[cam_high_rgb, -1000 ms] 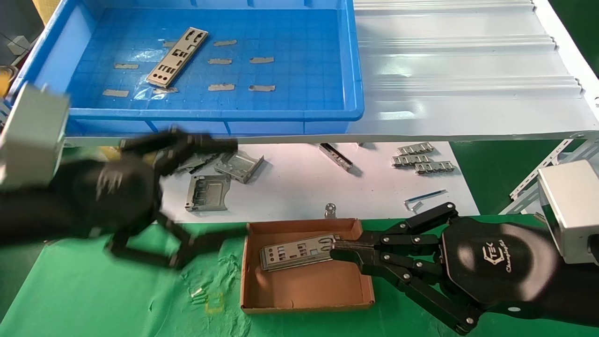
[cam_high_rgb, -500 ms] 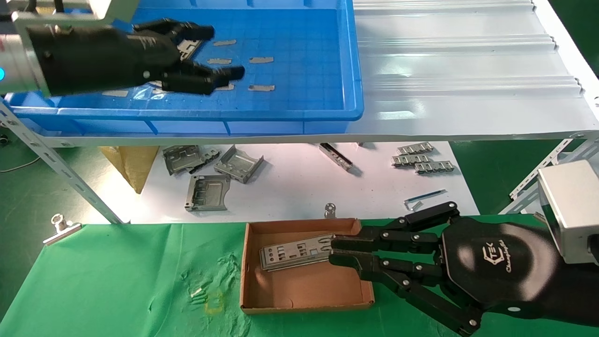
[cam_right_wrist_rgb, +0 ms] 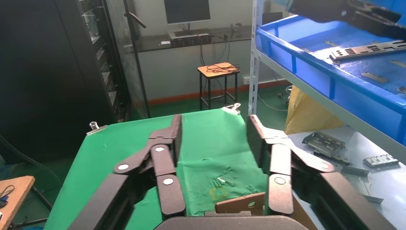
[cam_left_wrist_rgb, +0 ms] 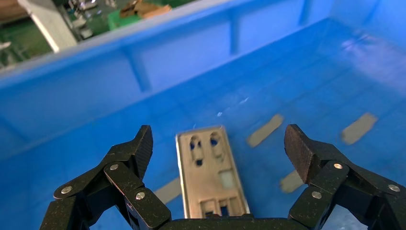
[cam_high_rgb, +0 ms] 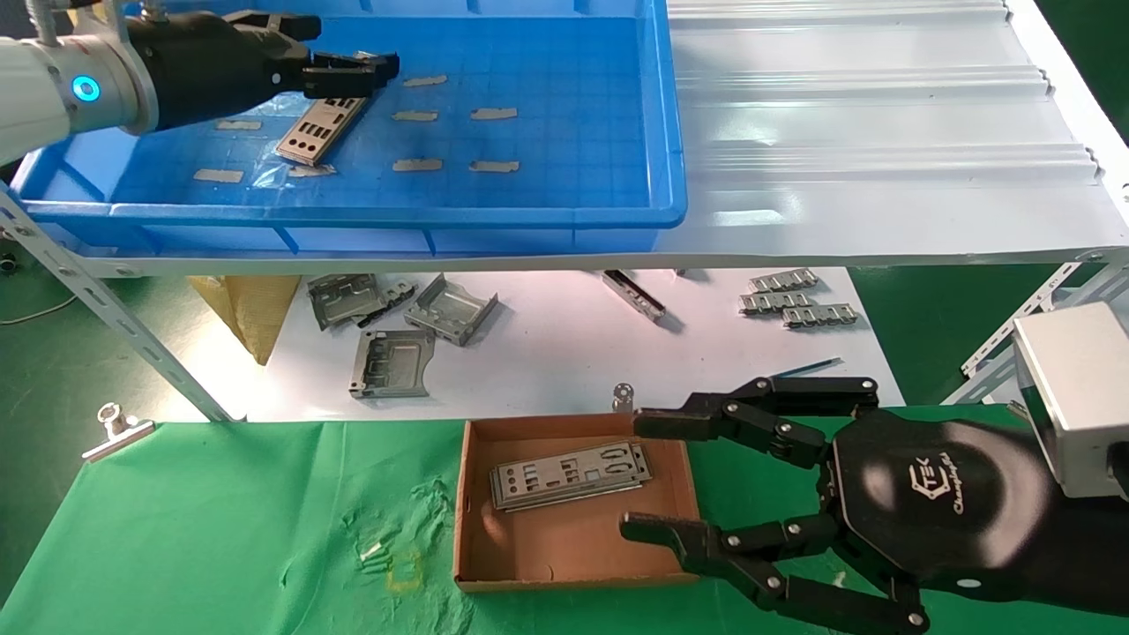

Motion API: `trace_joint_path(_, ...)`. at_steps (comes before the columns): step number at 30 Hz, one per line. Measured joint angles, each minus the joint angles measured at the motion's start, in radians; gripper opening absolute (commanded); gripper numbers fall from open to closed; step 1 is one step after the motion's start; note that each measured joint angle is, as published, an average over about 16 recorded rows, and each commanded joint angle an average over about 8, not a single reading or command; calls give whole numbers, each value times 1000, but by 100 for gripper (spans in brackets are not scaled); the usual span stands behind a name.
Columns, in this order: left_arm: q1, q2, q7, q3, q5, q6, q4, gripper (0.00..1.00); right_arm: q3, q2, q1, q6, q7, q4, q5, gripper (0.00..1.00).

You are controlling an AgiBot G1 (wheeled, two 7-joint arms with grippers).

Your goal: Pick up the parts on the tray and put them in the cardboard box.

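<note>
Since the earlier frame, the right gripper (cam_high_rgb: 648, 476) has let go, jaws now wide apart at the box's (cam_high_rgb: 573, 564) 3 o'clock side, where at least two plates lie stacked. Farther off, the left gripper (cam_high_rgb: 348, 70) has moved into the tray (cam_high_rgb: 573, 190), jaws apart over the remaining plate (cam_high_rgb: 322, 128).

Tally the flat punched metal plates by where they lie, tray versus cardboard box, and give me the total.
Plates in the blue tray: 1, the plate lying under the open left hand
Plates in the cardboard box: at least 2, the stacked plates beside the open right hand
Total: at least 3
</note>
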Motion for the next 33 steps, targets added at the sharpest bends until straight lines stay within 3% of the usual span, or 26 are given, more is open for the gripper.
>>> trace_joint_path(7,-14,25,-3,7,12,-44,57,100,0,0,0,0,0,0,0,100)
trace_joint_path(10,-15,30,-5,8,14,-53,70,94,0,0,0,0,0,0,0,100)
trace_joint_path(12,-16,33,-6,8,14,-60,77,78,0,0,0,0,0,0,0,100)
trace_joint_path(17,-13,38,-6,5,10,-78,88,19,0,0,0,0,0,0,0,100)
trace_joint_path(19,-11,39,-6,4,8,-83,90,4,0,0,0,0,0,0,0,100)
trace_joint_path(20,-11,40,-6,3,7,-85,91,1,0,0,0,0,0,0,0,100)
trace_joint_path(33,-3,43,9,-2,-1,-105,91,0,-1,0,0,0,0,0,0,100)
